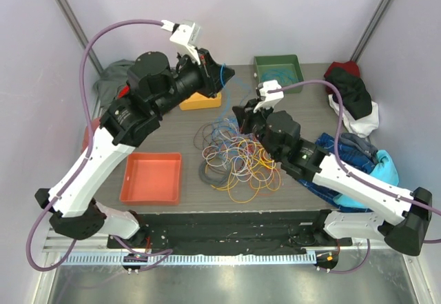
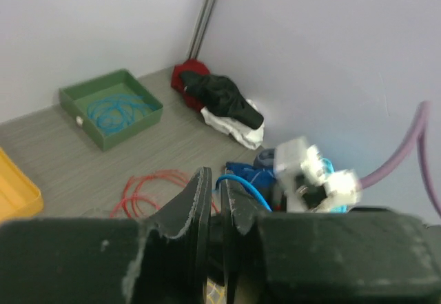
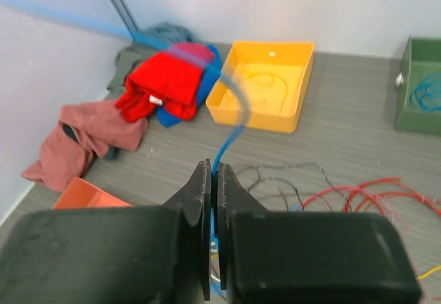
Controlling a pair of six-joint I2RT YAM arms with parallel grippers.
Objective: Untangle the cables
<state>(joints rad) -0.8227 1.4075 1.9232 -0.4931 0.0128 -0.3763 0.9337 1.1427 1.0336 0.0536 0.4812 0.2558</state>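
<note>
Nearest of all, the right gripper (image 3: 214, 171) fills the bottom of its wrist view, its fingers pinched shut on a blue cable (image 3: 233, 121) that climbs up and to the left. The left gripper (image 2: 215, 183) is raised over the far middle of the table (image 1: 313, 111). It is clamped on what looks like the same strand, which comes out between its fingers. The cables (image 1: 238, 156) lie in one heap at the table's centre, with orange, yellow, red, white and grey loops overlapping. The right gripper hovers well above the table at the heap's far side.

The step appears to be drawing the blue strand free. It would go best with a slow, steady lift on the left while the right holds still, pausing if other loops rise with it.

A green tray (image 1: 278, 72) at the far edge already holds a blue coil and is probably the destination. A yellow tray (image 1: 203, 100) sits under the left arm, and an orange tray (image 1: 151, 178) lies near the left edge. Clothes (image 1: 351, 100) are piled along the right edge and in the far-left corner. The right forearm crowds the heap's right side.
</note>
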